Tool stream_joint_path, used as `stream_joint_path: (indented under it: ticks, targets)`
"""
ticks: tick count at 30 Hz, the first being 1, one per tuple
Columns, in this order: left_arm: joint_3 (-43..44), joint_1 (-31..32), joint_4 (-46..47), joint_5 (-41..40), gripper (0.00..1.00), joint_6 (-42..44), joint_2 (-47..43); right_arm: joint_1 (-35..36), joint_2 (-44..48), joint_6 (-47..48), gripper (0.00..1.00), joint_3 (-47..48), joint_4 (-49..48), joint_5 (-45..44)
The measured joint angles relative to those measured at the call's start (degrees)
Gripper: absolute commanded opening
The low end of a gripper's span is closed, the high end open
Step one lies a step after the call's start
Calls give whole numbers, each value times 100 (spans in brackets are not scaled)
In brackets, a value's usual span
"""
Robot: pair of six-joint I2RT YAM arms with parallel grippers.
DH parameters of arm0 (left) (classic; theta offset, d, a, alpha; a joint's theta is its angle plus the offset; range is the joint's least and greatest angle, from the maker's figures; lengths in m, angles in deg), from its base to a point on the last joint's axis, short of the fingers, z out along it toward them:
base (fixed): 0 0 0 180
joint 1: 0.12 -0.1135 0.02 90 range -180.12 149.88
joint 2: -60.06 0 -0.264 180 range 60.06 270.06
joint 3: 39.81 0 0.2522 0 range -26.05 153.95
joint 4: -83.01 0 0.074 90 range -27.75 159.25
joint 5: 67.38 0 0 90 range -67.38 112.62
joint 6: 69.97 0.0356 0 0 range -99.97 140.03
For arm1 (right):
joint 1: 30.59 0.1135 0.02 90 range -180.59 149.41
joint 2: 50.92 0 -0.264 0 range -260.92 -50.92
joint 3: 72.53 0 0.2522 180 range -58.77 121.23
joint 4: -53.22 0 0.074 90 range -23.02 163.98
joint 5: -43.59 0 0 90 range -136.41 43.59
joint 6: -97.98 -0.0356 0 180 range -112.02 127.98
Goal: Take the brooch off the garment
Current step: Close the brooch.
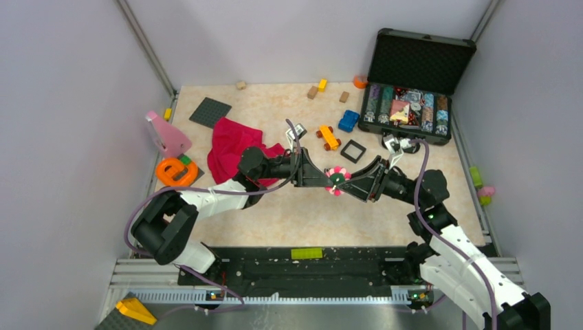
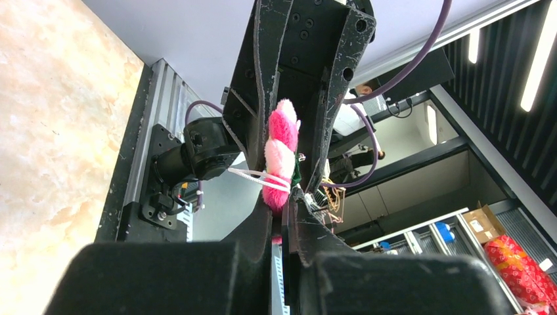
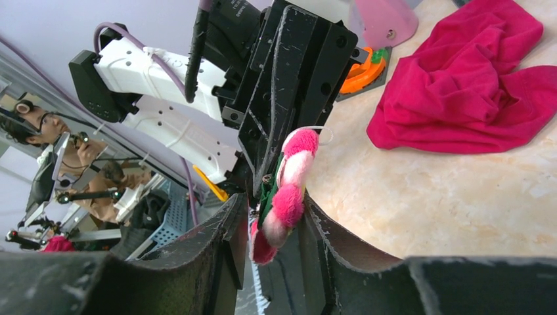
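Your left gripper pinches the brooch; your right gripper straddles it narrowly, hold unclear. Open left too soon and it drops, with the garment lying at nine o'clock.

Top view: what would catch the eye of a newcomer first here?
The two claws meet at mid-table: the left claw pinches the pink-and-white brooch while the right claw straddles it. Behind the left arm lies the crumpled red garment, and an open black case stands at the far right corner.
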Motion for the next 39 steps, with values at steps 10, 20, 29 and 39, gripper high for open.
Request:
stream_joint_path:
  ticks: [10,20,29,39]
  targets:
    - [0,59,-61,-11,0,98,-4,0,-9,9,33,0,24,-2]
    - [0,85,-103,-11,0,131,-4,0,118,107,47,0,210,-24]
    - [-96,-94,166,-94,0,-203,-4,4,688,887,66,-2,1032,28]
    - [-195,-221,675,-549,0,-511,-4,199,929,1198,0,-726,1130,-422]
